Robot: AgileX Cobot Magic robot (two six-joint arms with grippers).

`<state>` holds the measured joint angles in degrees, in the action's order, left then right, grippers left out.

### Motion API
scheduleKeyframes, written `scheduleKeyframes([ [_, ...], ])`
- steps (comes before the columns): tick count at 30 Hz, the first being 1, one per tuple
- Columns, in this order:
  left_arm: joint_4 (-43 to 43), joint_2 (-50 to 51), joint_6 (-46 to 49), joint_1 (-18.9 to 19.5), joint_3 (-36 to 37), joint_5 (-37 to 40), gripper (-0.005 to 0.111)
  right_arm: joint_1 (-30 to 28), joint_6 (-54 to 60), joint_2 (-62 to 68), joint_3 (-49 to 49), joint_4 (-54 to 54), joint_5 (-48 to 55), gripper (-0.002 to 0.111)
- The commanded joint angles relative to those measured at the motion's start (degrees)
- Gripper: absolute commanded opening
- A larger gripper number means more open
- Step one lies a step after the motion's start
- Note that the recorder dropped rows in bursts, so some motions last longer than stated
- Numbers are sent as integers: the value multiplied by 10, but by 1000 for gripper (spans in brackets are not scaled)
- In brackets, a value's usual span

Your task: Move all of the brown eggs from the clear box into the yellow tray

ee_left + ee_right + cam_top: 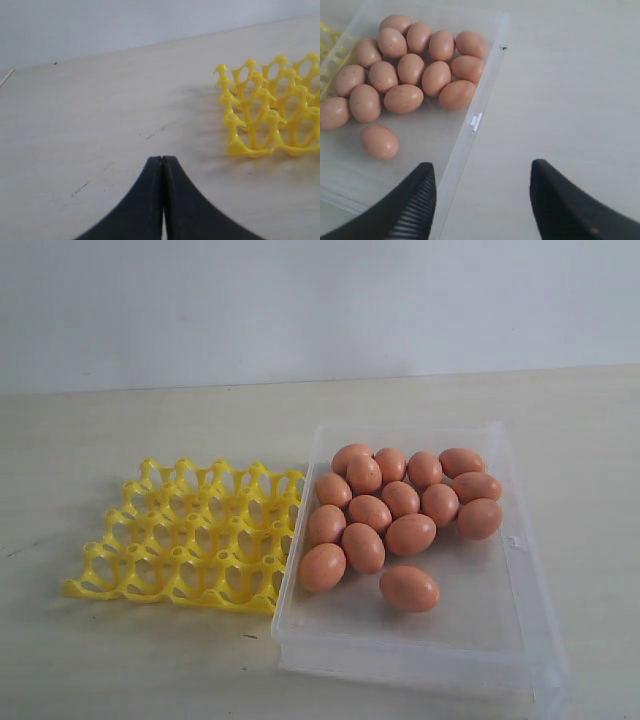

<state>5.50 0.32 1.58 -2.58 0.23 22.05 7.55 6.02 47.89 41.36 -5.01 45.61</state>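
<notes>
Pale tabletop (150, 660), oval brown eggs (400, 500), latticed yellow tray (186, 552)

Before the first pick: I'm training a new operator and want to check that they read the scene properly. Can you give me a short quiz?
1. Fill in: in the exterior view, the clear box of brown eggs sits on the ___ side of the yellow tray.
2. True or false: the tray already holds an egg.
3. Which has open jaws? A) left gripper B) right gripper
Key: 1 right; 2 false; 3 B.
</notes>
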Motion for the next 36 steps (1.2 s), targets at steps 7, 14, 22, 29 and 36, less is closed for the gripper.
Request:
scheduleKeyframes([
  [7, -1, -3, -3, -3, -2, -4, 0, 11, 18, 65, 4, -38, -26, 33],
  [14, -1, -3, -3, -3, -2, -4, 0, 11, 164, 151, 37, -196, -48, 42],
  [22, -1, -3, -3, -3, -2, -4, 0, 61, 224, 193, 36, -290, -60, 26],
  [29, -1, -3, -3, -3, -2, -4, 0, 158, 139, 287, 81, -171, 28, 30],
  [36, -1, -3, -3, -3, -2, -4, 0, 239, 66, 391, 238, -67, 111, 36],
])
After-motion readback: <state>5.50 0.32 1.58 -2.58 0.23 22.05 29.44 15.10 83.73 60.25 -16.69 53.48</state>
